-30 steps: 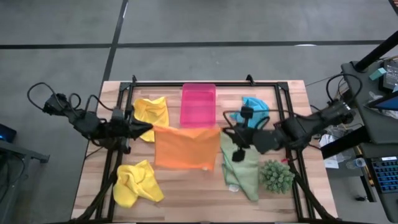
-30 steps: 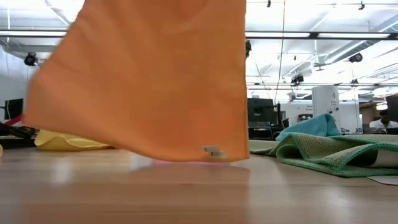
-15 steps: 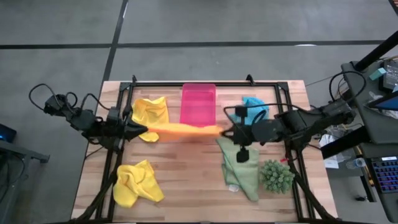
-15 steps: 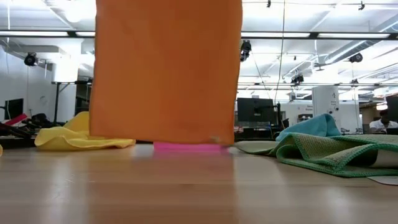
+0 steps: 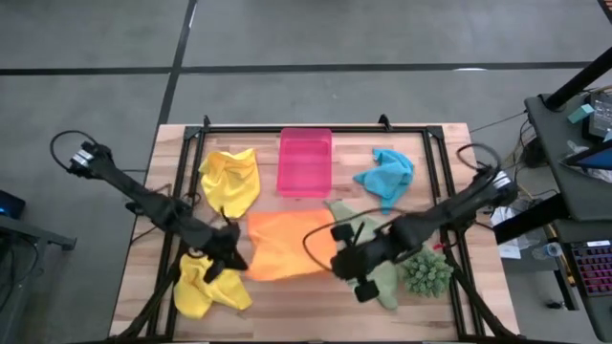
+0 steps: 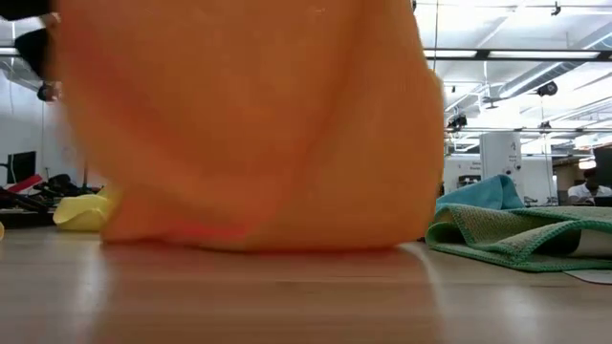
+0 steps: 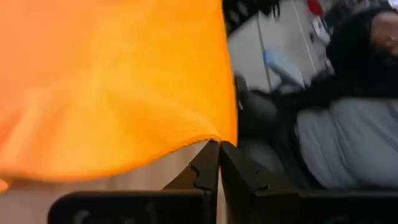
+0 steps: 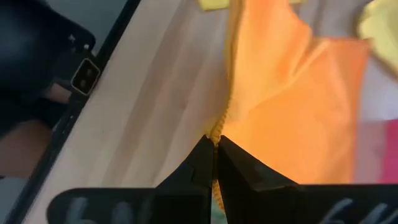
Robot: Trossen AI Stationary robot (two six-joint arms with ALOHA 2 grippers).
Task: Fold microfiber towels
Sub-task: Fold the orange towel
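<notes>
The orange microfiber towel (image 5: 287,245) is stretched between my two grippers at the middle of the table, and in the low view the orange towel (image 6: 258,134) fills most of the picture. My left gripper (image 5: 235,256) is shut on its near left corner. My right gripper (image 5: 338,260) is shut on its near right corner. One yellow towel (image 5: 232,178) lies at the far left, another (image 5: 206,283) at the near left. A light green towel (image 5: 375,256) lies partly under the right arm, and a turquoise towel (image 5: 387,173) lies at the far right. My left gripper pinches a corner of the orange towel (image 7: 210,135) between its two fingertips, slanting down from the table's left. The cloth spreads away from the fingers; its lower part (image 6: 239,239) reaches the table. My right gripper pinches the opposite near corner (image 8: 219,129) at its fingertips, slanting down from the table's right. The hemmed edge runs away from the fingers, and the cloth falls toward the table beyond them.
A pink tray (image 5: 304,161) stands at the far middle. A spiky green plant (image 5: 426,270) sits at the near right beside the right arm. A black frame (image 5: 440,162) borders the work area. Bare wood (image 5: 287,306) shows near the front edge.
Both grippers have gone down and toward the table's near edge, tipping downward, still shut on the orange towel. The towel hung straight below them half a second ago. Now its far part has come down toward the table and it spreads between them.
</notes>
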